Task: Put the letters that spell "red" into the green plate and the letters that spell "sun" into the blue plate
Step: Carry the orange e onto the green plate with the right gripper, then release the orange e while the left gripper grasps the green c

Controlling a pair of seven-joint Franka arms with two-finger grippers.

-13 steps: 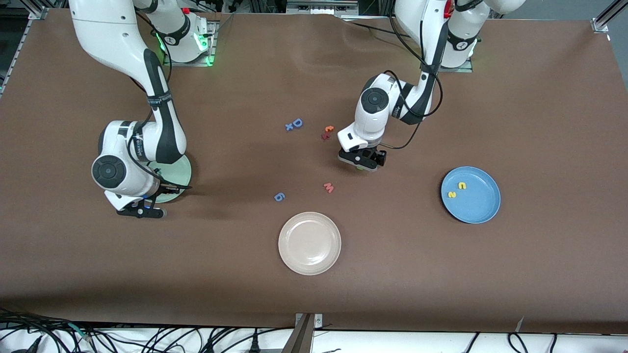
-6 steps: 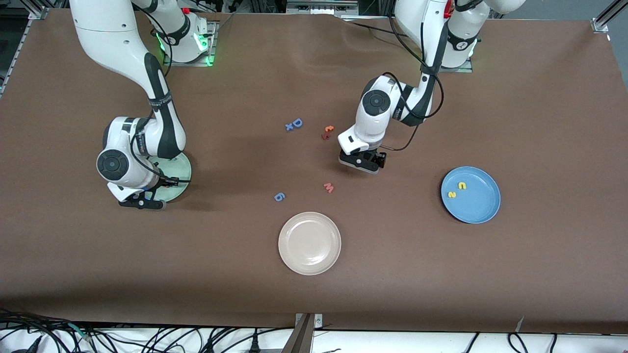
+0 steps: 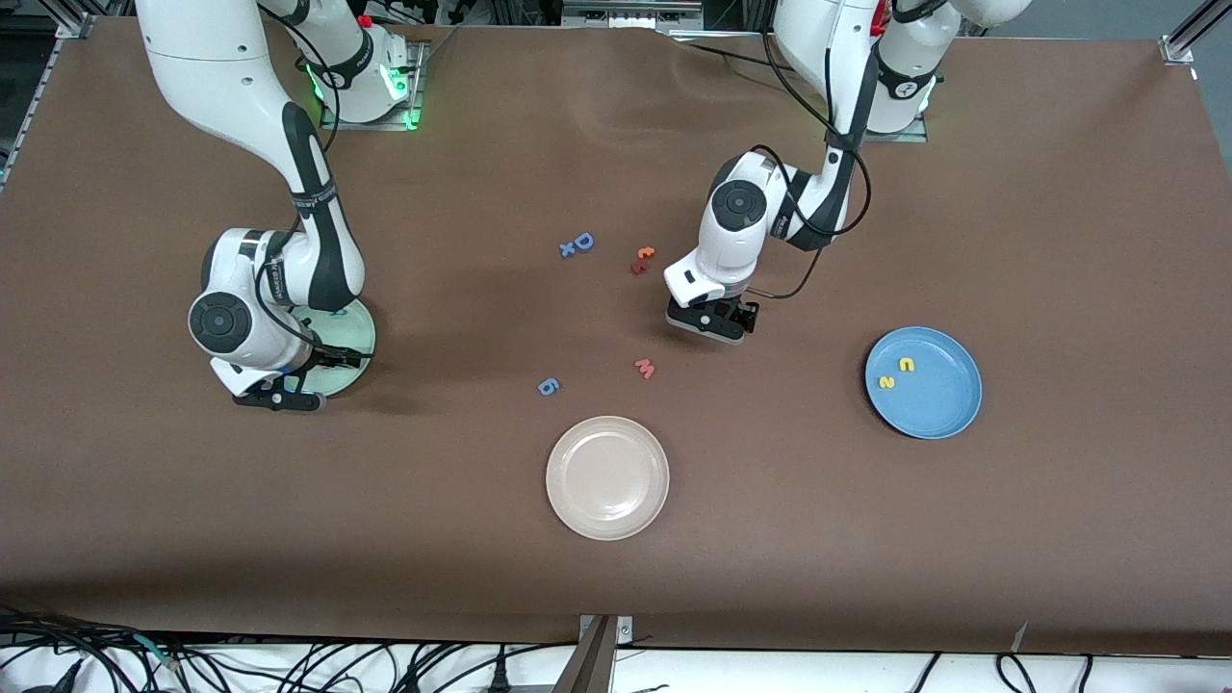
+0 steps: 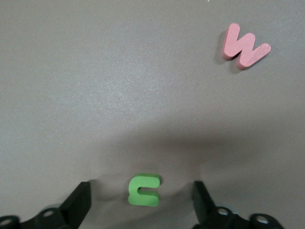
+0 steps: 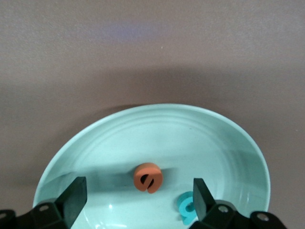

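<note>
The dark green arch-shaped letter point(image 4: 144, 190) lies flat on the desk point(image 3: 962, 529) between the spread fingers of the left hand point(image 3: 710, 324), touched by neither — only the left wrist view shows it, since in the front view the hand hides it. The pink w-shaped letter point(image 4: 245, 46) lies near it, closer to the front camera. In the blue plate point(image 3: 948, 419), toward the left arm's end of the desk, lie the yellow s point(image 3: 886, 382) and the yellow arch-shaped letter point(image 3: 906, 365).

The right hand point(image 3: 277, 397) hangs over the near rim of the green plate point(image 3: 358, 337), fingers spread and holding nothing. The right wrist view shows what the arm covers in the front view: the orange e point(image 5: 147, 177) lying in the plate, with a teal letter point(image 5: 186, 206) beside it, partly hidden by a finger point(image 5: 206, 202). Another teal letter point(image 3: 338, 312) peeks out at the plate's farther rim in the front view.

Mid-desk lie a blue capital D point(image 3: 583, 241) with a small blue x point(image 3: 567, 250), a small orange letter point(image 3: 646, 253) touching a red one point(image 3: 637, 268), and a blue round letter point(image 3: 548, 386). The cream-white plate point(image 3: 607, 477) sits nearest the front camera.
</note>
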